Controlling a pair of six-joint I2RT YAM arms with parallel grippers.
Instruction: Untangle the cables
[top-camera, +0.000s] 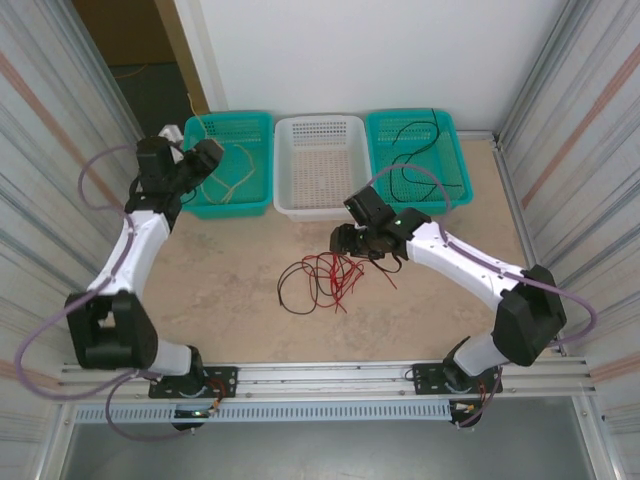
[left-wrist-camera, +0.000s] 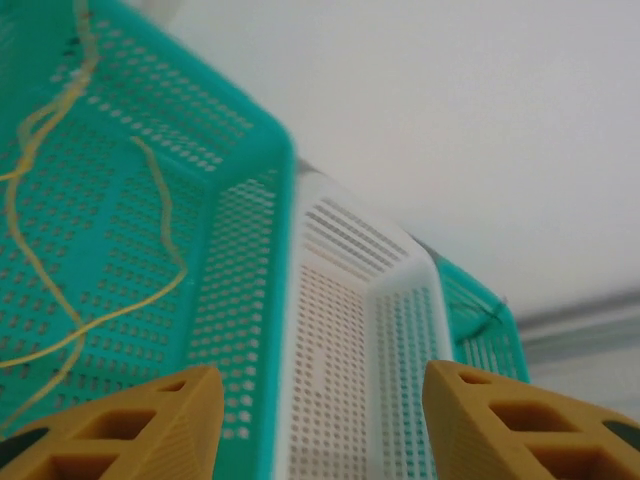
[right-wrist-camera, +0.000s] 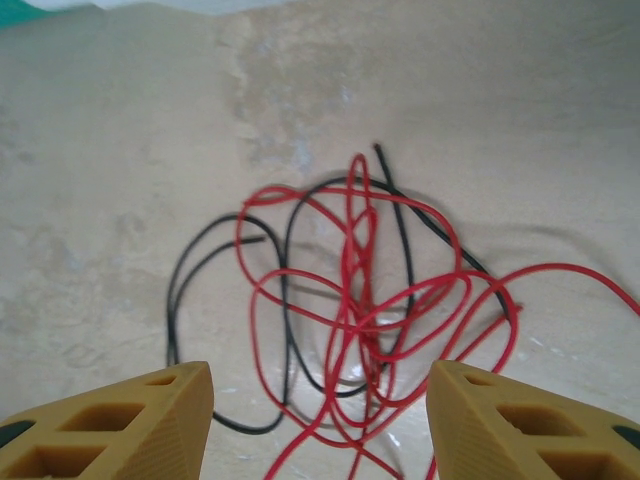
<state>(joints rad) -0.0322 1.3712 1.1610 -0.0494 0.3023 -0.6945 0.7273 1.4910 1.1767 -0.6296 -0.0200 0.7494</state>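
While the yellow cable (top-camera: 232, 172) lies in the left basket (top-camera: 230, 116) and a black cable (top-camera: 420, 135) in the right basket (top-camera: 455, 150), we judge from above that the sorting is only part done. A tangle (top-camera: 322, 275) of red and black rests on the bench (top-camera: 220, 290), on the near side of the white basket (top-camera: 320, 122). The left arm (top-camera: 140, 235) reaches to the left basket. The right arm (top-camera: 460, 255) hangs over the tangle, its jaws too dark here to read.

From the left wrist, the left jaws stand well apart with nothing between them. Their fingers (left-wrist-camera: 140, 430) sit above the left basket, where the yellow cable (left-wrist-camera: 160, 215) loops loose. It runs off the frame's left edge, so we cannot see its ends.

From the right wrist, the right jaws are likewise parted and empty, poised over the tangle without touching it. Red strands (right-wrist-camera: 350, 290) loop through each other, and a black strand (right-wrist-camera: 185, 270) curves out to the left. The next move, we judge, calls for a descent on that strand's free part, clear of the red knot, then a slow pull. Several loops are cut off at the bottom edge. We cannot tell how many red cables there are, or which crosses over which.
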